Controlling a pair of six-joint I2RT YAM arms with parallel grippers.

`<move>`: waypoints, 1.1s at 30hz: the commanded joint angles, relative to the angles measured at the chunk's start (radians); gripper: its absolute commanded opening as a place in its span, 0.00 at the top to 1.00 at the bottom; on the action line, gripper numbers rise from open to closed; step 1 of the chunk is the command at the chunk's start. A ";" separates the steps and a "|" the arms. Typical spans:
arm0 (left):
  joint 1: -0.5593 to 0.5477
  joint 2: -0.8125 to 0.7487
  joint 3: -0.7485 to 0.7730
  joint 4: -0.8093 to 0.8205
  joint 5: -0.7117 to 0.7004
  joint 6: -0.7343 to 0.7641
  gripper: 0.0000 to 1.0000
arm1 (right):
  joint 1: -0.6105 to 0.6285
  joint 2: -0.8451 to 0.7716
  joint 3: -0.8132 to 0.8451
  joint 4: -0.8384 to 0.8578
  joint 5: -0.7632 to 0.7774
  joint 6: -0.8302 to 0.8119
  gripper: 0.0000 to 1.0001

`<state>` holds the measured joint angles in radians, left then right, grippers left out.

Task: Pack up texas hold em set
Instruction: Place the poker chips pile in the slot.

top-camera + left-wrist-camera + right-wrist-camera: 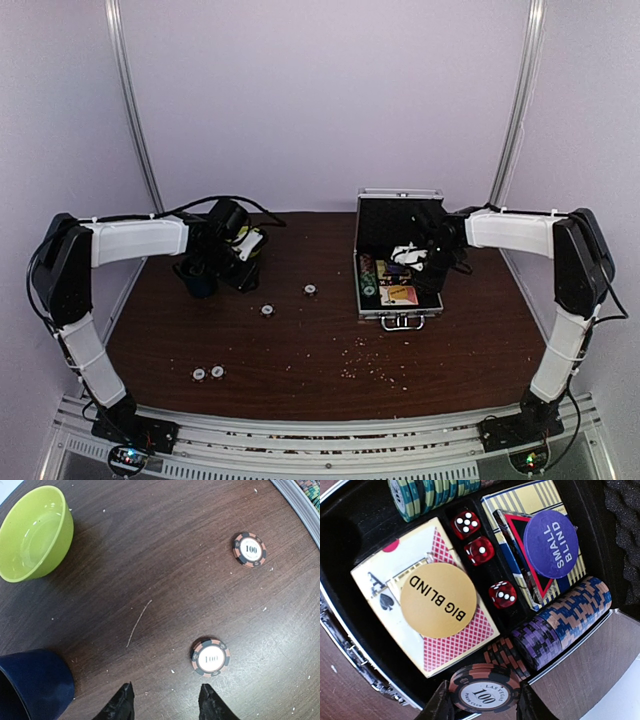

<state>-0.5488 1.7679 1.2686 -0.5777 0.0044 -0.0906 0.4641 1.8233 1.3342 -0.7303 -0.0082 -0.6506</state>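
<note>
The silver case (398, 318) lies open at the table's right, its lid upright. Over its near corner my right gripper (484, 701) is shut on a brown-and-black 100 chip (485, 687), just above a short row of like chips (512, 656). Inside lie two card boxes with a yellow BIG BLIND button (438, 600) and a purple SMALL BLIND button (553, 544), three red dice (479, 550) and rows of chips (570, 615). My left gripper (166, 702) is open above bare table, a loose 100 chip (210, 656) just ahead to its right and another (249, 549) farther off.
A lime-green bowl (35, 532) and a dark blue mug (32, 685) stand left of my left gripper. Two more chips (208, 373) lie near the front left of the table. Crumbs (365, 360) dot the wood in front of the case.
</note>
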 commanded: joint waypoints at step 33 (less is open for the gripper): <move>0.009 0.024 0.037 0.000 0.021 0.011 0.56 | -0.005 -0.014 -0.122 0.148 0.132 -0.063 0.42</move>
<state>-0.5488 1.7855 1.2816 -0.5785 0.0063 -0.0898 0.4637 1.8233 1.2163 -0.5739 0.1116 -0.7116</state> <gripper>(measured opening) 0.444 0.579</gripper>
